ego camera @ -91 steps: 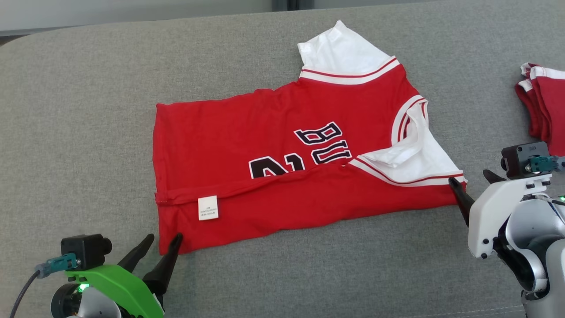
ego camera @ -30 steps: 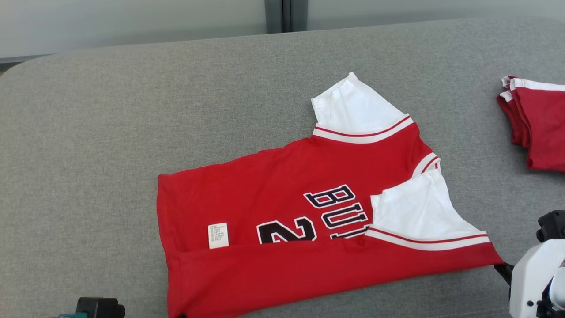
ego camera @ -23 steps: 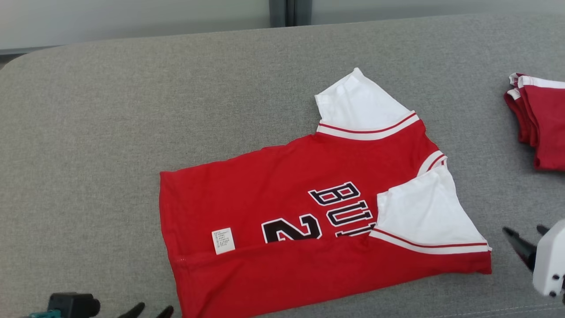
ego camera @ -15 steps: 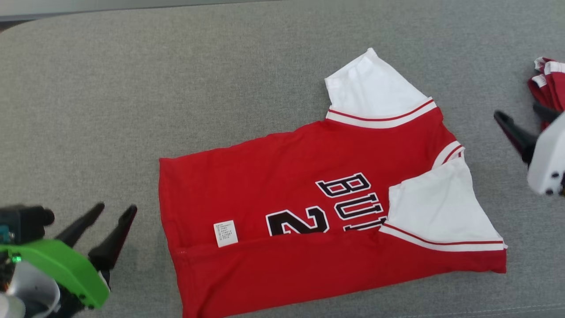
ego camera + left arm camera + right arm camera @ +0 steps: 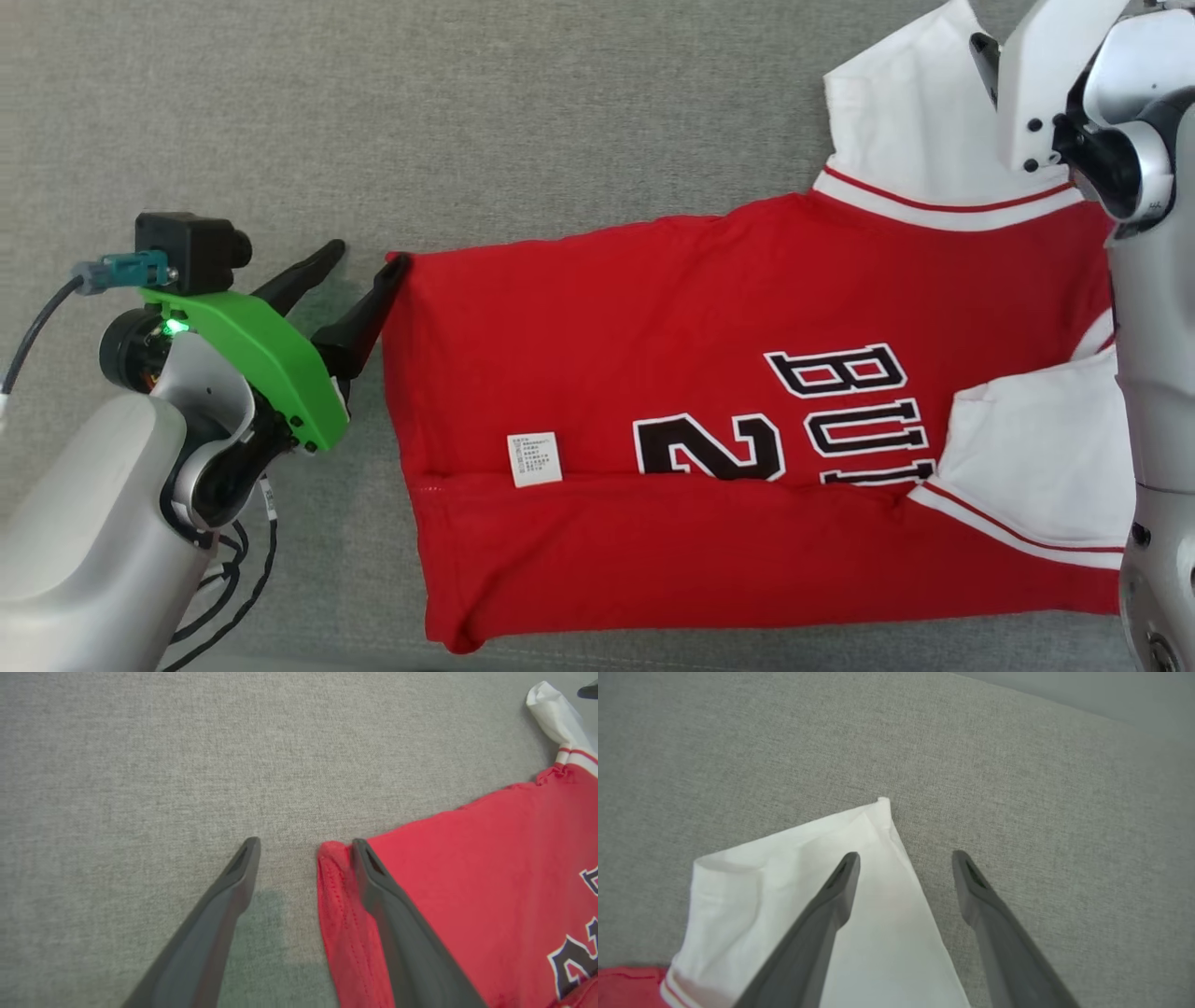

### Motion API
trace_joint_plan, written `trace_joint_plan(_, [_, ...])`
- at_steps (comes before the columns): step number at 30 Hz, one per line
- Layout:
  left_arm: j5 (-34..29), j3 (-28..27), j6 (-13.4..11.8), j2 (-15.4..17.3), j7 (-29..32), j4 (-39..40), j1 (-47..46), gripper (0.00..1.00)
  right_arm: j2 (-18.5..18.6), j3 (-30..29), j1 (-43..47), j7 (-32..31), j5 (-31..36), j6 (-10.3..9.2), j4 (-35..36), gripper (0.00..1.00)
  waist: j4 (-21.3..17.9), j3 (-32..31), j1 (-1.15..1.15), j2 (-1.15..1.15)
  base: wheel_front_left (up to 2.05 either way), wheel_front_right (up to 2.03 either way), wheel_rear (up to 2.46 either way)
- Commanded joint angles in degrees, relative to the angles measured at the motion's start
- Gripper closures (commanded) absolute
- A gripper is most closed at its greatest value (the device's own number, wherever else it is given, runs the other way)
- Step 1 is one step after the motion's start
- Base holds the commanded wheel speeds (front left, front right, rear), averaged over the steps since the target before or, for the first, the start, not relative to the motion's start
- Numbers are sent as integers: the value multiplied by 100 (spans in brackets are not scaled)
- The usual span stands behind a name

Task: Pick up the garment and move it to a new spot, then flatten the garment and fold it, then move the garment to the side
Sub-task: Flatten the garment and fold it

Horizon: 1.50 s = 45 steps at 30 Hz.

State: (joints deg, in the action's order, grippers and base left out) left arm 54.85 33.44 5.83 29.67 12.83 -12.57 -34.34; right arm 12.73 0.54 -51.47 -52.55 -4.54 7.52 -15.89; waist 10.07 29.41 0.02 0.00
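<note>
A grey woven worktop [image 5: 467, 112] lies under soft, even light; past its far edge runs a pale grey-green band [image 5: 1087, 690].

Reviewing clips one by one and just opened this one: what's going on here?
A two-armed robot is folding a red jersey that lies on a grey padded surface, with its near long side already folded over. The left gripper is open at the far hem corner, one finger over the cloth and one over the surface. The right gripper is open at the edge of the far white sleeve. Neither grips the cloth.
</note>
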Motion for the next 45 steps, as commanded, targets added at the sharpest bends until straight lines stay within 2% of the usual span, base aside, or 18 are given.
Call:
trace_joint_plan(1, [12, 89, 66, -26, 30, -22, -139, 0, 15, 26, -74, 65, 13, -8, -162, 0, 300, 255, -2, 0, 0, 0, 0])
trace_joint_plan(7, [396, 325, 163, -16, 242, -13, -174, 0, 27, 159, -141, 110, -71, -8, -604, 0, 244, 170, -2, 0, 0, 0, 0])
trace_joint_plan(16, [679, 573, 173, 43, 254, -179, -386, 0, -33, 353, -215, -3, -221, -8, -732, 0, 67, 209, -2, 0, 0, 0, 0])
trace_joint_plan(17, [672, 616, 173, 54, 244, -215, -413, 0, -43, 362, -208, -17, -232, -8, -747, 7, 49, 216, -2, 0, 0, 0, 0])
trace_joint_plan(18, [683, 677, 174, 59, 258, -230, -438, 0, -52, 380, -206, -27, -238, -8, -756, 51, 36, 222, -2, 0, 0, 0, 0])
trace_joint_plan(19, [703, 735, 174, 63, 255, -242, -465, 0, -57, 395, -217, 44, -229, -8, -741, 72, 23, 234, -2, 0, 0, 0, 0])
trace_joint_plan(20, [716, 792, 174, 68, 264, -253, -479, 55, -70, 364, -232, 103, -211, -8, -733, 100, 13, 241, -2, 0, 0, 0, 0])
trace_joint_plan(21, [734, 867, 174, 81, 279, -249, -494, 100, -111, 372, -230, 114, -260, -9, -767, 100, 1, 240, -2, 0, 0, 0, 0])
trace_joint_plan(26, [811, 942, 175, 271, 67, -222, -599, 100, -130, 299, -412, 615, -267, -9, -708, 100, -60, 215, -2, 0, 0, 0, 0])
trace_joint_plan(32, [925, 662, 162, 464, -364, -302, -841, 100, -245, -210, -717, 1527, 52, -9, -836, 100, -167, 94, -2, 0, 0, 0, 0])
trace_joint_plan(35, [983, 526, 162, 489, -498, -360, -934, 100, -337, -373, -821, 1716, 131, -9, -964, 100, -232, -4, -2, 0, 0, 0, 0])
trace_joint_plan(40, [1044, 455, 163, 512, -635, -239, -812, 100, -392, -313, -600, 1995, -195, -9, -955, 100, -381, -260, -2, 0, 0, 0, 0])
trace_joint_plan(45, [1128, 447, 63, 612, -821, 117, -302, 100, -110, -127, 143, 2142, -761, -9, -464, 100, -516, -614, -2, 0, 0, 0, 0])
